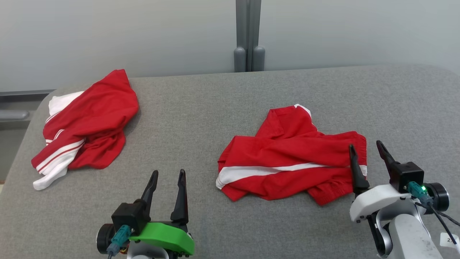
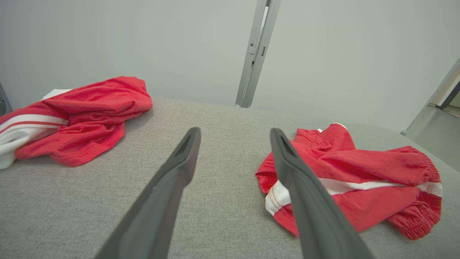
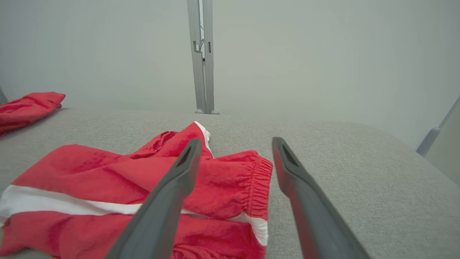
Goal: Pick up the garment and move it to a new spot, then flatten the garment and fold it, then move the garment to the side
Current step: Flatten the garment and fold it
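Head view: crumpled garment point(image 1: 287, 158) on table point(image 1: 201, 104)

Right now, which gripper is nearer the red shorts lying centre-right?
Right. The right gripper is open at the elastic edge of the shorts; the left gripper stands apart, off their other end.

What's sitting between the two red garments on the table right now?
Nothing: in the head view, a bare stretch of grey table separates the left garment from the right garment.
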Robot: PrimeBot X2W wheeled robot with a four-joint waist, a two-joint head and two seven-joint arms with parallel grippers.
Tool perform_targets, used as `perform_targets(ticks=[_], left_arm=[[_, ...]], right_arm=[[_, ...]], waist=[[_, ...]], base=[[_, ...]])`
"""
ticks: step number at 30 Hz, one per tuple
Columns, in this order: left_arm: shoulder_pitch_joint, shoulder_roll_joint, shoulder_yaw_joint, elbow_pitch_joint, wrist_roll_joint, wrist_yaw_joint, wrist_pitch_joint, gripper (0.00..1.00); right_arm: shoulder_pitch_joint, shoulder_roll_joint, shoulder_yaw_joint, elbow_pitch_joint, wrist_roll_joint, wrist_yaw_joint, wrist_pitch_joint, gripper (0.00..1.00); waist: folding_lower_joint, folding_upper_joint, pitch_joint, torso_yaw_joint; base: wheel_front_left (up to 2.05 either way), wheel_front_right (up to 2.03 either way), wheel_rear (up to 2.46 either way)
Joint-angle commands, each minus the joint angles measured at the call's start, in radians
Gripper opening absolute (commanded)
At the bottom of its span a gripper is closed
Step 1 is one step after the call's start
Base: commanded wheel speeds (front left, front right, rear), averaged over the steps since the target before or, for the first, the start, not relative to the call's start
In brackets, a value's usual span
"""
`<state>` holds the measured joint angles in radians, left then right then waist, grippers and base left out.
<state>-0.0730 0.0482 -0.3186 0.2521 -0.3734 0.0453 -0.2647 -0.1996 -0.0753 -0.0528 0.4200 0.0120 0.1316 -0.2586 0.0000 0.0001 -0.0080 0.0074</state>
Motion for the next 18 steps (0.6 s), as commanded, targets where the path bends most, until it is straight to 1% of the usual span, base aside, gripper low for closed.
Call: perform_targets(ticks=[1,6,9,14,18], left_arm=[[-0.007,0.004,-0.001,0.002,-0.007,0.003,0.001,1.00],[0.000,0.004,-0.016,0.015,0.000,-0.004,0.001,1.00],[0.001,0.004,-0.011,0.022,0.000,0.003,0.001,1.00],[0.002,0.004,0.004,0.026,0.001,0.009,0.001,1.00],[0.004,0.004,0.015,0.028,0.005,0.008,0.001,1.00]], right_arm=[[0.020,0.004,0.004,-0.017,-0.003,-0.002,-0.006,1.00],[0.049,0.018,0.015,-0.071,-0.003,-0.002,-0.002,1.00],[0.070,0.022,0.030,-0.090,0.019,-0.002,0.003,1.00],[0.094,0.024,0.055,-0.086,0.075,-0.002,0.002,1.00],[0.100,0.024,0.064,-0.074,0.092,-0.002,-0.001,1.00]], waist=[[0.0000,-0.0001,-0.010,0.004],[0.0000,-0.0001,-0.020,0.015],[0.0000,-0.0001,-0.022,0.021],[0.0000,-0.0001,-0.022,0.029],[0.0000,-0.0001,-0.019,0.030]], base=[[0.00,0.00,0.00],[0.00,0.00,0.00],[0.00,0.00,0.00],[0.00,0.00,0.00],[0.00,0.00,0.00]])
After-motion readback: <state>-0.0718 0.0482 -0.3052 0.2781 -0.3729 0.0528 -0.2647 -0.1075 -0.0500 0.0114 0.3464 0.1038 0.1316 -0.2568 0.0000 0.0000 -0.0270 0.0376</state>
